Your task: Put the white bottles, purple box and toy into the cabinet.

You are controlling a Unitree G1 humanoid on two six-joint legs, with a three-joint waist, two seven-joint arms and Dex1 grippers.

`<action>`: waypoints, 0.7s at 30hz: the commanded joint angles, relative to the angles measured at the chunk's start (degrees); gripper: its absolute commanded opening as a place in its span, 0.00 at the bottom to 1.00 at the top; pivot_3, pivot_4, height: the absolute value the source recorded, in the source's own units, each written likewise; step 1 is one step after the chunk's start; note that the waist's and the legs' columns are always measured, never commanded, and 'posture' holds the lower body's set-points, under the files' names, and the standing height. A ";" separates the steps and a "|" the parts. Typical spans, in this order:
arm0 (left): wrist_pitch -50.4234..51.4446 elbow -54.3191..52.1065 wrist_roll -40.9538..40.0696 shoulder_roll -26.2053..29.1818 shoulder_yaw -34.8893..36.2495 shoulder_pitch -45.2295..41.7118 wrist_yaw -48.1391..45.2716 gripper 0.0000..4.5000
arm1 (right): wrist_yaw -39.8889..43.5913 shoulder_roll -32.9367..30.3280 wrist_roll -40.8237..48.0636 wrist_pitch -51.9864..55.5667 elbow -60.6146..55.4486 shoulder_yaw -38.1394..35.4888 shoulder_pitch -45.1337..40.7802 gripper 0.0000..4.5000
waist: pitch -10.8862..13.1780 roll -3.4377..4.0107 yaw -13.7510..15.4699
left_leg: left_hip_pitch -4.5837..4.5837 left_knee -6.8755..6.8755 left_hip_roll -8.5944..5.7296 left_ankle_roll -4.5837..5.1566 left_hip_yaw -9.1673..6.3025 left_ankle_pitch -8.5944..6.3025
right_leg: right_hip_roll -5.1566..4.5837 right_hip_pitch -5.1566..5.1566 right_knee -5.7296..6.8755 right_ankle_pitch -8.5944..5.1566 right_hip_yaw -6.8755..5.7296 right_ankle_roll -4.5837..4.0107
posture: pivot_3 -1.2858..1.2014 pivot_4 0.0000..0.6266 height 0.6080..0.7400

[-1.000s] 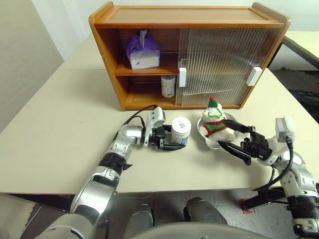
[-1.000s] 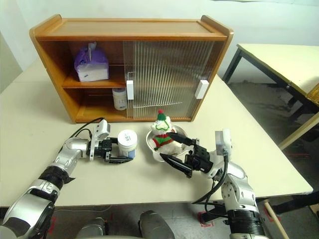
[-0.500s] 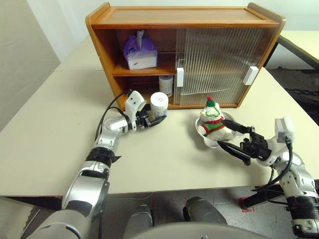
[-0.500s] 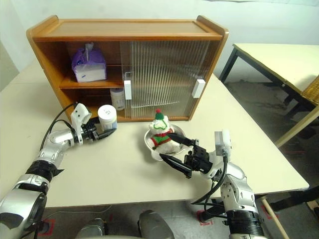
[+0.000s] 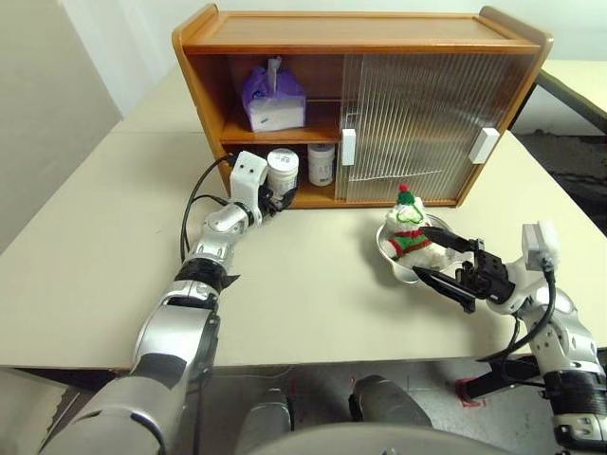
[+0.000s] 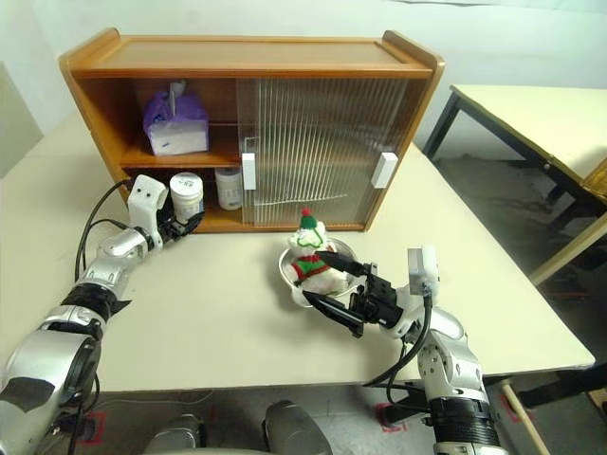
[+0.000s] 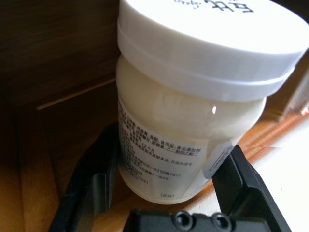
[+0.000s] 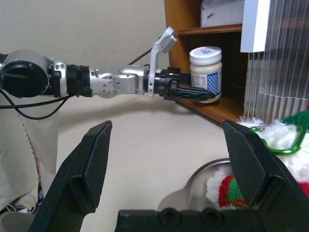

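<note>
We cannot see clearly behind the cabinet's (image 5: 432, 114) ribbed doors. We count two white bottles: one (image 5: 283, 171) pinched in the left gripper's (image 5: 275, 194) fingers at the lower shelf's mouth, one (image 5: 321, 163) inside. One purple box (image 5: 272, 95) sits above. One toy (image 5: 408, 230) lies in a steel dish (image 5: 398, 268) on the worktop (image 5: 85, 256), between the right gripper's (image 5: 438, 261) spread fingers.

Orange-brown cabinet (image 5: 360, 28), lilac purple box (image 5: 273, 95), white bottles (image 5: 282, 171) (blue-printed labels), red-green-scarfed toy (image 5: 408, 232).

Cream-topped table (image 5: 85, 246), seam across far left portion. Pale wall (image 5: 38, 104) at left, white wall (image 6: 531, 38) behind. Second cream table (image 6: 531, 114) on dark legs at right. Grey floor (image 6: 493, 190) between.
</note>
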 commanded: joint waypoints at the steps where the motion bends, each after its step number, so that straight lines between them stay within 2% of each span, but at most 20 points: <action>1: 0.75 2.51 1.04 -0.72 0.58 -3.17 2.66 0.68 | 0.08 -0.27 -0.65 -0.33 0.24 -0.08 -0.29 1.00 | 0.02 -0.03 -0.04 | 0.00 0.03 -0.02 0.00 0.00 0.00 | -0.01 0.02 0.00 0.00 0.01 0.02 | 0.40 0.00 1.00; 21: 3.48 12.39 1.20 -2.74 4.17 -10.49 10.14 0.68 | -0.76 0.33 -0.75 -0.71 -0.65 -0.03 0.65 1.00 | 0.10 -0.14 -0.87 | 0.07 0.30 -0.18 0.01 0.00 0.00 | -0.03 0.25 0.02 -0.04 0.02 0.12 | 0.39 0.00 1.00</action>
